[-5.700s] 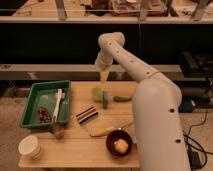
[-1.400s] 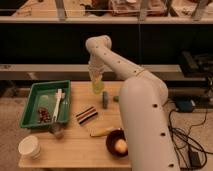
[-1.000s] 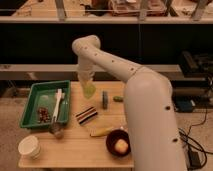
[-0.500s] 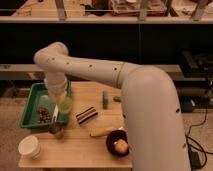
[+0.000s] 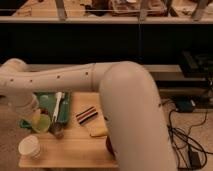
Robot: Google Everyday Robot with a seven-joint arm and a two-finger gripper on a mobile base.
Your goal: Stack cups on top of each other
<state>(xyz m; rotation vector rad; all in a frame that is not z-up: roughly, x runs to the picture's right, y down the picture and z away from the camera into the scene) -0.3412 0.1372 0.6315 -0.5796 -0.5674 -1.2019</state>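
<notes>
My gripper (image 5: 38, 118) is at the left of the wooden table (image 5: 75, 150), over the front edge of the green tray (image 5: 64, 111). It is shut on the lime-green cup (image 5: 43, 123) and holds it well above the table. The small dull greyish cup (image 5: 56, 131) stands right beside it, to its right. The cream-white ribbed cup (image 5: 30, 147) stands at the front left corner, below the gripper. My arm (image 5: 95, 82) sweeps across the view and hides the table's right part.
A white utensil (image 5: 57, 102) lies in the green tray. A dark striped item (image 5: 87, 114) and a yellow item (image 5: 98, 130) lie mid-table. A bowl's edge (image 5: 108, 145) peeks from behind the arm. Cables (image 5: 185, 125) lie on the floor at right.
My arm has swung from the table's middle to its left side, carrying the lime-green cup, and brought it next to the greyish cup.
</notes>
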